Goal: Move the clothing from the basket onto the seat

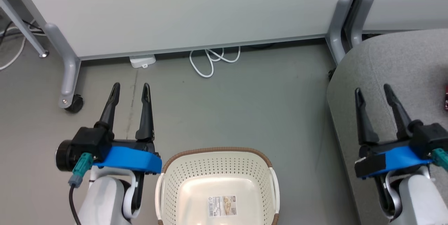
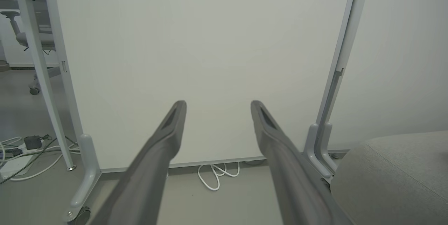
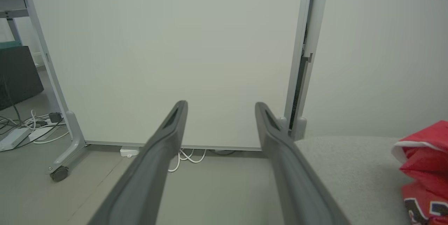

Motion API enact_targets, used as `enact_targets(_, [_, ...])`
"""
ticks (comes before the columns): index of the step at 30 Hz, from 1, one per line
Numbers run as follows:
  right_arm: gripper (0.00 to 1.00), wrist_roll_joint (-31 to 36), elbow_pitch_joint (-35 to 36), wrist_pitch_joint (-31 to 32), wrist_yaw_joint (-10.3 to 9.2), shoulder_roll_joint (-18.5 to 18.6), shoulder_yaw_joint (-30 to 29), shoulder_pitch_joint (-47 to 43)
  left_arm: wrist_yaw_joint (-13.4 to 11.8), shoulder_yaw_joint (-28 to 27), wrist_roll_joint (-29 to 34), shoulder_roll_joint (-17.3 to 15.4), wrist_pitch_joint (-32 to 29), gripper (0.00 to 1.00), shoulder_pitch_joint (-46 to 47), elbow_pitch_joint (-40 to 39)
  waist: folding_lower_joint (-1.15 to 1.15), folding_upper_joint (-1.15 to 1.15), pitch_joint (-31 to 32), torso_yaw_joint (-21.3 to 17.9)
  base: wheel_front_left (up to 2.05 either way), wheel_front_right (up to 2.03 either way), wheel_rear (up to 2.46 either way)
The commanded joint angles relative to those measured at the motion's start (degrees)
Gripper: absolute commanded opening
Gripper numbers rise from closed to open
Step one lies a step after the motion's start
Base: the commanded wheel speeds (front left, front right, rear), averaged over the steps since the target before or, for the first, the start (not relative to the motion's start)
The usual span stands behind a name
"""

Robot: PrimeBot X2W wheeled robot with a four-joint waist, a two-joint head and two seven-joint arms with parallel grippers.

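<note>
The cream basket (image 1: 217, 162) with its brown rim band stands on the floor at the bottom centre, holding nothing but a label on its bottom. My left gripper (image 1: 130, 89) is open over the floor to the basket's left, nothing between its fingers (image 2: 164, 137). My right gripper (image 1: 371, 90) is open above the left part of the grey seat (image 1: 402, 64). Red clothing (image 3: 425, 169) with white trim and dark lettering lies crumpled on the seat (image 3: 350, 169) at the right of the right wrist view; a sliver of it (image 1: 446, 97) shows at the head view's right edge.
A pale partition panel (image 1: 182, 11) on grey wheeled feet (image 1: 68, 78) stands ahead. A white cable (image 1: 210, 60) and a white adapter (image 1: 142, 61) lie at its base. More cables and a power strip (image 2: 14, 163) are on the floor at far left.
</note>
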State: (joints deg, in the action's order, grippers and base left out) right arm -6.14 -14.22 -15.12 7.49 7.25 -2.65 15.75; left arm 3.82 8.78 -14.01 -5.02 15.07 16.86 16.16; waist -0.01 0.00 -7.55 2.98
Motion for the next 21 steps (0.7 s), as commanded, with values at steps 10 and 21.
enact_targets(10, [1.00,-1.1,-1.4,0.0,0.01,-2.1,0.5,-8.2,2.2,-4.5,2.6,1.7,0.2,1.00,-8.5,-1.2,0.01,0.00,5.6,0.7,0.00,0.00,0.00])
enact_targets(21, [1.00,-1.8,-1.7,0.0,0.01,-3.5,-1.2,-13.2,3.2,-5.8,3.3,2.1,0.2,1.00,-12.6,-1.2,0.01,0.00,8.2,1.9,0.00,0.00,0.00])
